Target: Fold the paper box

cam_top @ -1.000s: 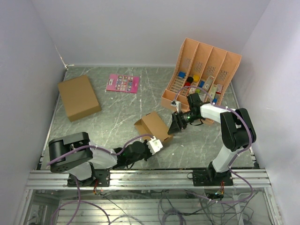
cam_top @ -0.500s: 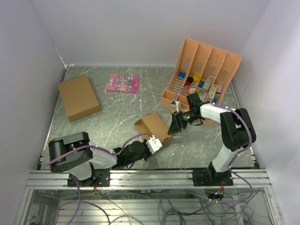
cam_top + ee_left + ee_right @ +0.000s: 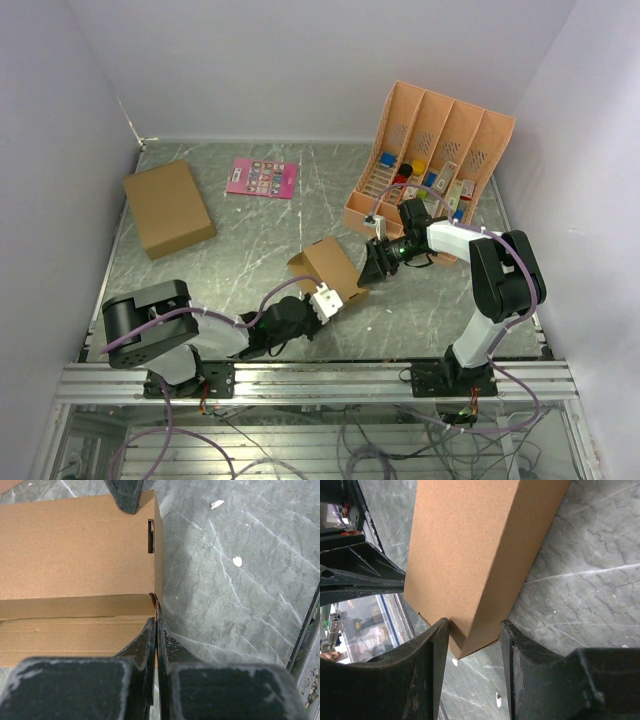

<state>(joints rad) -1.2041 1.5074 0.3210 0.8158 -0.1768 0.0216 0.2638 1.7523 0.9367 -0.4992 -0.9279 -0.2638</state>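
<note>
The paper box is a small oblong brown carton lying mid-table, with an open flap at its left end. My left gripper is at its near side. In the left wrist view the box fills the upper left, and the left gripper is pinched shut on a thin cardboard edge at its corner. My right gripper is at the box's right end. In the right wrist view the right gripper has both fingers against the sides of the box near its end corner.
A larger flat brown cardboard box lies at the far left. A pink card lies at the back. An orange slotted organiser with small items stands at the back right, just behind the right arm. A metal rail edges the table front.
My left gripper has moved slightly up and left along the box's near side, and the box's left end has shifted a little. The right arm has not moved.
</note>
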